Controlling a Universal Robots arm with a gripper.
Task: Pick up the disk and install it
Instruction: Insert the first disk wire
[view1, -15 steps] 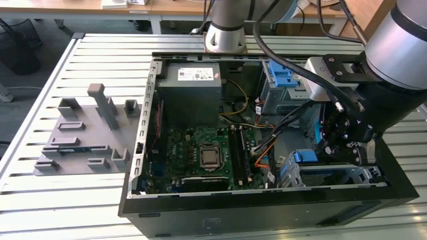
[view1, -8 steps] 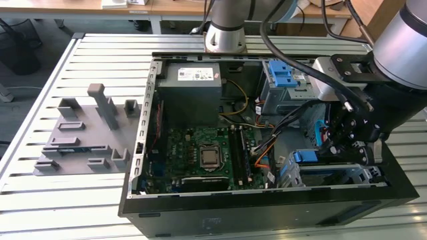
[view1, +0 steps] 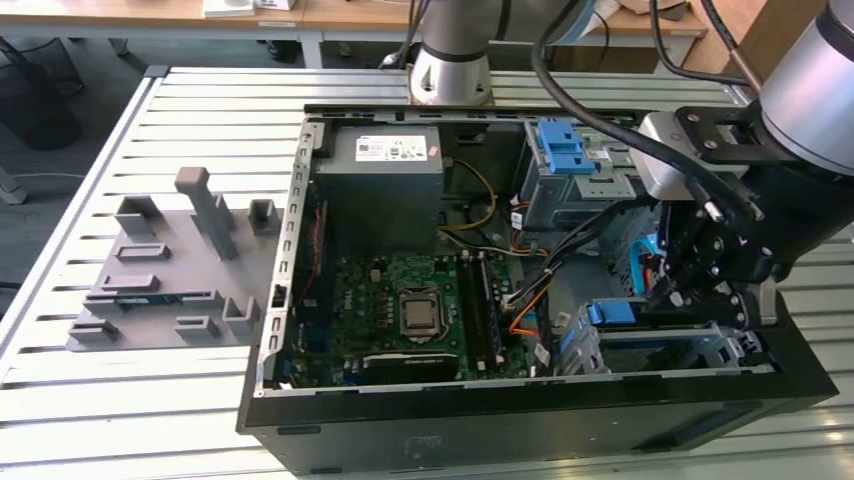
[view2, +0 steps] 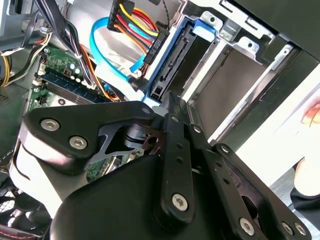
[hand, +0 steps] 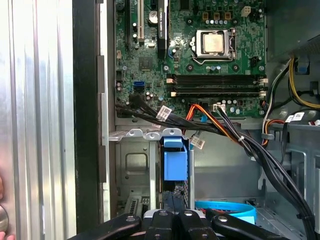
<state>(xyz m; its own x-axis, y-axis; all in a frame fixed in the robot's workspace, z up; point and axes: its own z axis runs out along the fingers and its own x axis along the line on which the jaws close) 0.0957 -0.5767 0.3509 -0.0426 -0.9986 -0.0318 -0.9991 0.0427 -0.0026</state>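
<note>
The disk stands on edge in the metal drive bay at the case's lower corner. Its blue plastic rail faces the camera in the first wrist view. In the second wrist view the disk is a blue-framed dark slab in the slot, with blue and coloured cables lying loose beside it. My gripper is shut, fingers pressed together, with the tips against the disk's near end. In the exterior view the gripper hangs over the bay beside the blue rail.
The open computer case lies on a slatted metal table, with the motherboard and grey power supply inside. A blue ridged latch sits on the upper bay. A grey fixture lies outside the case. A person's hand is nearby.
</note>
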